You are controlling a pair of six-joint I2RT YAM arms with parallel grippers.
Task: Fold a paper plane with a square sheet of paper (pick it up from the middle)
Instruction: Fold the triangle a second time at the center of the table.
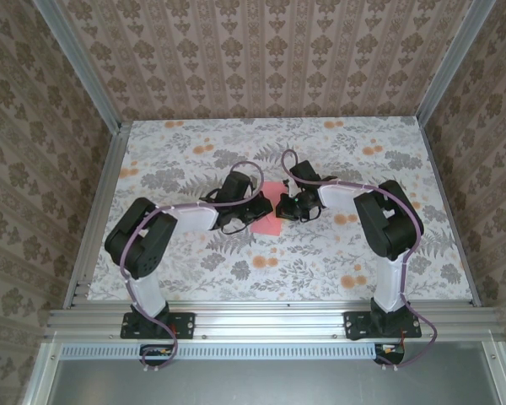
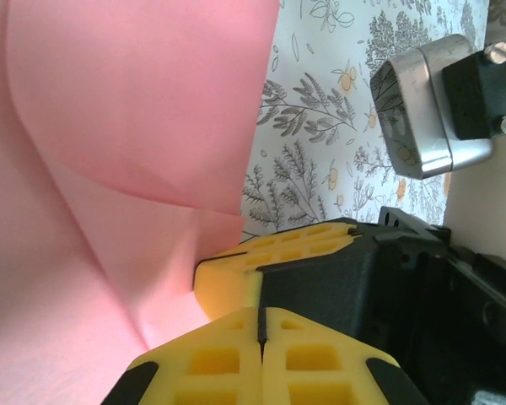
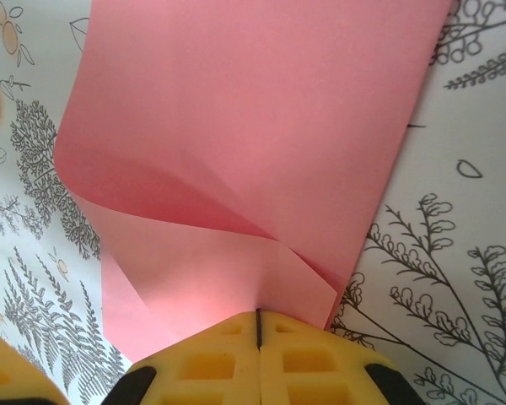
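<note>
Right gripper [image 3: 259, 319] pinches the curled square sheet of paper [image 3: 261, 126] at lower centre. The left wrist view adds the left gripper [image 2: 261, 316], closed beside the sheet. Floral tabletop [image 1: 320, 253], patterned wallpaper [image 1: 261, 51].

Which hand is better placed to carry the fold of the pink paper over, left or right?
Probably the right hand: shut, its tips meet the curled edge of the pink paper head-on. The left hand, also shut, has the sheet off to its side.
</note>
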